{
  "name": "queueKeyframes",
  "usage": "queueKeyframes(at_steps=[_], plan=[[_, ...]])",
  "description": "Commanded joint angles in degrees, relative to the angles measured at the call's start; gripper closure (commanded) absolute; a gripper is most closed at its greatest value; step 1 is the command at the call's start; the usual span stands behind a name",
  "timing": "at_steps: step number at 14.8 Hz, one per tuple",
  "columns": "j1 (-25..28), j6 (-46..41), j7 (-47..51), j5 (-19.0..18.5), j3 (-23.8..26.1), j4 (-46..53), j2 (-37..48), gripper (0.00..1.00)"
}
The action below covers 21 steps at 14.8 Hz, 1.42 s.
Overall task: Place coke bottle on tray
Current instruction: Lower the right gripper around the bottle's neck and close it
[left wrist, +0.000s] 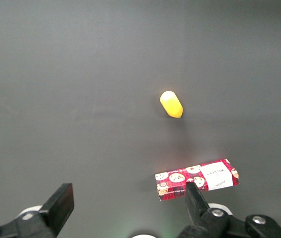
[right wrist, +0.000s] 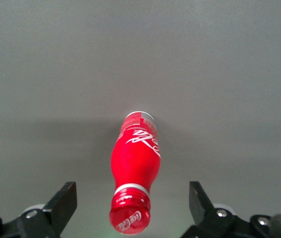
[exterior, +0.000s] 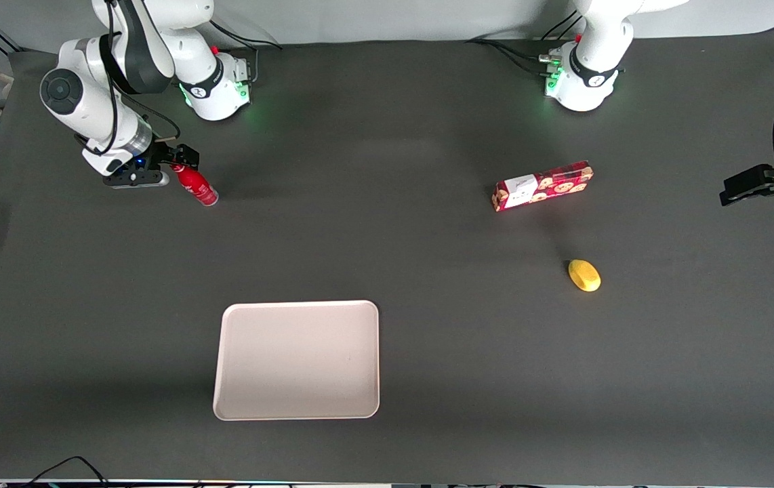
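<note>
Looking at the front view, we find the gripper [exterior: 177, 163] in the upper left of the frame, right at the cap end of the coke bottle [exterior: 196, 184], which stands on the dark table [exterior: 387, 257] near the working arm's base. In the right wrist view the coke bottle [right wrist: 133, 178] sits between the two fingers [right wrist: 61, 206], which are spread wide w/ clear gaps on both sides, so nothing's pinched yet. We'd say that's deliberate: bottle centred between the pads, cap nearest the camera, so the fingers can close across the neck or body w/o knocking it over. The tray [exterior: 231, 407] lies in the lower centre of the front frame, well apart from the bottle and nearer the camera, bare as far as we can see. A cookie box [exterior: 541, 186] and a yellow obj. [exterior: 584, 276] sit toward the parked arm's end, well off the likely carry path. Grasp not yet made, we reckon.
</note>
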State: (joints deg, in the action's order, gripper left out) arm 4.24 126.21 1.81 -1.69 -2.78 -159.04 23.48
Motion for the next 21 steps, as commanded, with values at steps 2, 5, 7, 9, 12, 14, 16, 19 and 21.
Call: queueKeyframes(at_steps=[2,5,7,9,12,14,16,19,21], plan=[[-0.29,2.2,-0.32,-2.0,-0.03,-1.36,-0.81,0.02],[-0.29,2.11,-0.32,-2.0,-0.03,-1.44,-0.89,0.11],[-0.29,2.11,-0.32,-2.0,-0.03,-1.44,-1.16,0.22],[-0.29,2.11,-0.32,-2.0,-0.03,-1.44,-1.24,0.36],[-0.29,2.03,-0.32,-2.0,-0.03,-1.44,-1.51,0.65],[-0.29,2.03,-0.32,-2.0,-0.03,-1.36,-1.69,0.81],[-0.29,2.03,-0.32,-2.0,-0.03,-1.36,-1.77,0.94],[-0.29,1.85,-0.23,-2.0,-0.03,-1.09,-1.95,1.0],[-0.29,1.33,-0.32,-2.09,-0.12,-0.39,-1.86,1.0]])
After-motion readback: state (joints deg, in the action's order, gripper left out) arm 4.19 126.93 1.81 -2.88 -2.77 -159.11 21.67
